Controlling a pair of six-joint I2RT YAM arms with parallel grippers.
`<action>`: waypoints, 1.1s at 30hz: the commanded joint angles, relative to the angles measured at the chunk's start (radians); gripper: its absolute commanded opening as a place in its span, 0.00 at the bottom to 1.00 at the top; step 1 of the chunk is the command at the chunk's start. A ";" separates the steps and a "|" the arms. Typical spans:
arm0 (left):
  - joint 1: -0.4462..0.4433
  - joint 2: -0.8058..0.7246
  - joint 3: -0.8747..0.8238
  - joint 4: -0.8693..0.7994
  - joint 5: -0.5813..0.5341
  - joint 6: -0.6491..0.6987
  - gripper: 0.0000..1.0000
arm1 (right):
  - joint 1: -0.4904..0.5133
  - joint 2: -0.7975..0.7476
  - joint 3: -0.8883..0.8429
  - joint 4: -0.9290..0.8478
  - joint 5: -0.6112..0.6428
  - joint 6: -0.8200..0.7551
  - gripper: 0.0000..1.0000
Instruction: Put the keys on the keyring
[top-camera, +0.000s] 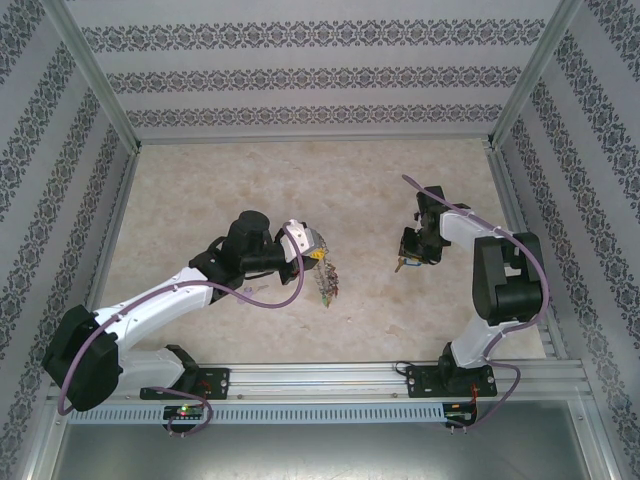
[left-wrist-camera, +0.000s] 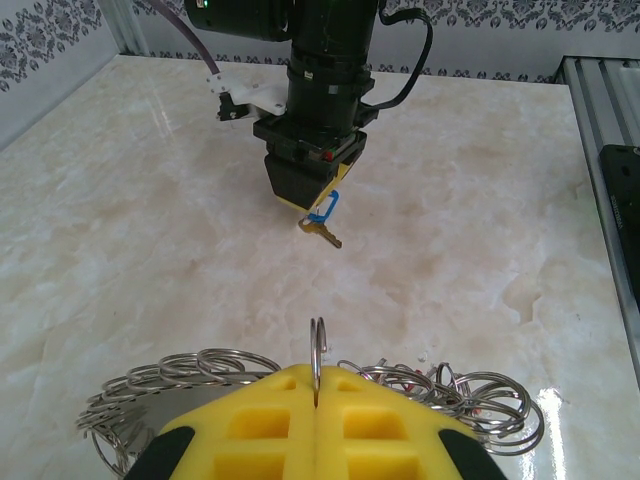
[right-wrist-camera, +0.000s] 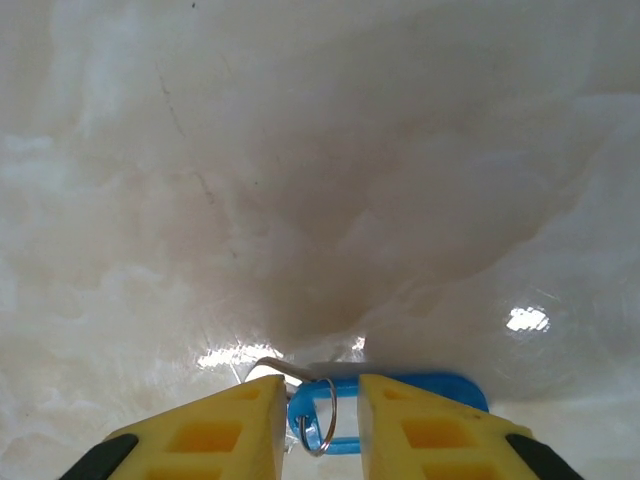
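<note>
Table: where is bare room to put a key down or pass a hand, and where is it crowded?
Free: the far half of the table, between both grippers and the back wall, and the strip along the left wall. A bare gap lies between the left gripper and the right gripper. Crowded: around the keyring and the blue key.

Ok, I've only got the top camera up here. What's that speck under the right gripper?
Observer: It's the blue key. Its plastic head lies between the right gripper's yellow fingers, with a small metal ring through it.
Operator: Is it pinched?
Observer: I can't tell. On the right wrist camera a gap shows between the fingers, one on either side of the head.
Operator: And the left side?
Observer: The left gripper is shut on one thin loop of the keyring. The loop stands upright between its pads.
</note>
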 joint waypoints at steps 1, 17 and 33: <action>-0.009 -0.029 -0.004 0.014 -0.001 0.000 0.00 | 0.016 0.017 0.027 0.003 0.016 0.015 0.22; -0.009 -0.036 -0.010 0.015 -0.004 -0.004 0.00 | 0.060 0.033 0.048 -0.030 0.099 -0.014 0.18; -0.009 -0.024 0.002 0.020 -0.004 -0.005 0.00 | 0.066 0.040 0.063 -0.040 0.078 -0.023 0.13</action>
